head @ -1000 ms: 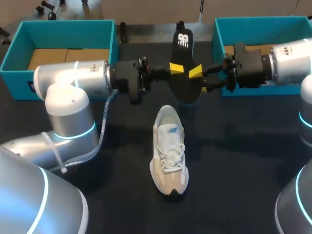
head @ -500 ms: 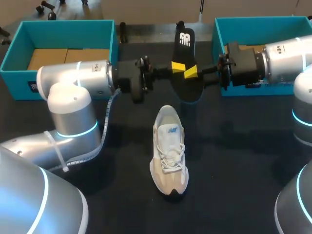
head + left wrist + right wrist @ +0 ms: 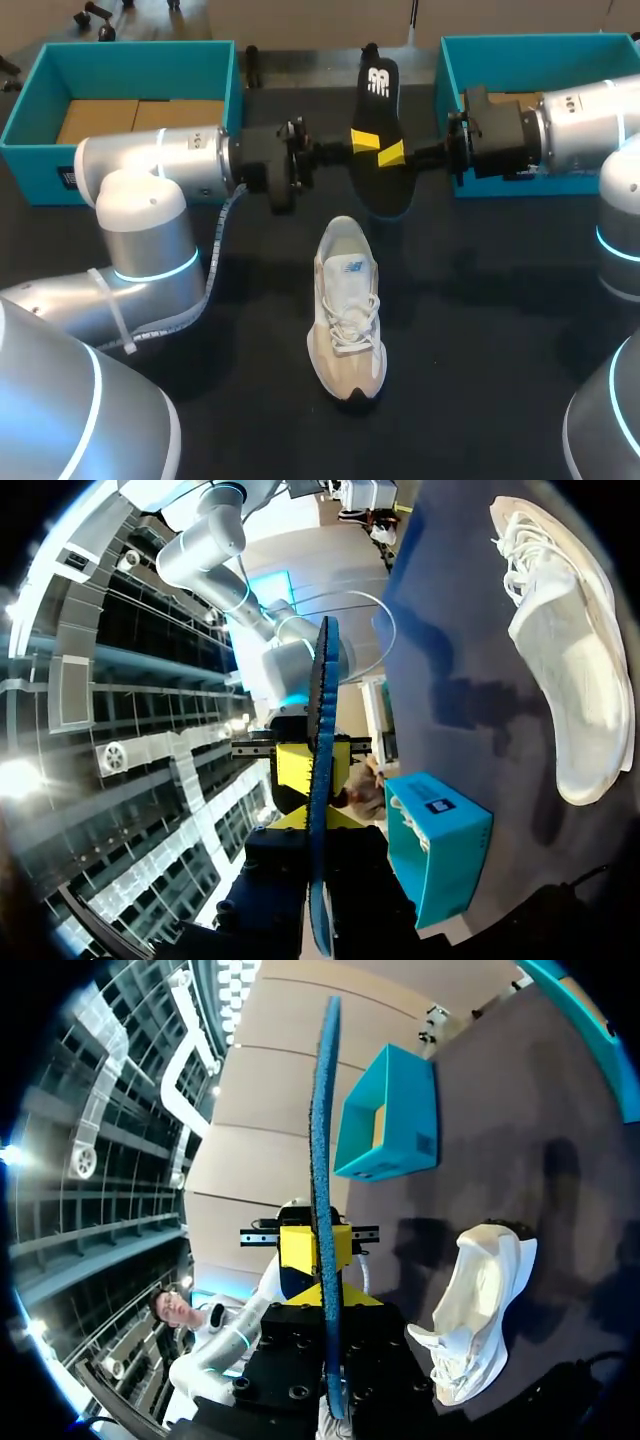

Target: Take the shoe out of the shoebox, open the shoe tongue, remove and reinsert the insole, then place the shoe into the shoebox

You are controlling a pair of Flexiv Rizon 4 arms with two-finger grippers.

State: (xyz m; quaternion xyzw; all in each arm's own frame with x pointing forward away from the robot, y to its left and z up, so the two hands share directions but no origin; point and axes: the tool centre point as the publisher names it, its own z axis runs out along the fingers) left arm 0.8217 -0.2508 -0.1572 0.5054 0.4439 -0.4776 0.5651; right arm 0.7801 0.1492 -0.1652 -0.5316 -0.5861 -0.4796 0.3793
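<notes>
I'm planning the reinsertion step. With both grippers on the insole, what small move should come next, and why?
Probably open the left gripper. It and the right gripper both clamp the insole from opposite sides, in the air, apart from the shoe. With one arm let go, the other could likely tilt the insole down toward the shoe's opening.

Matt black foam insole (image 3: 378, 140), rough blue underneath; at its six o'clock, the shoe (image 3: 345, 305) is soft mesh cloth.

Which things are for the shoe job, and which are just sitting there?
For the job: insole, held by left gripper and right gripper; shoe.
Just sitting: left teal box; right teal box; small black thing between the boxes.
</notes>
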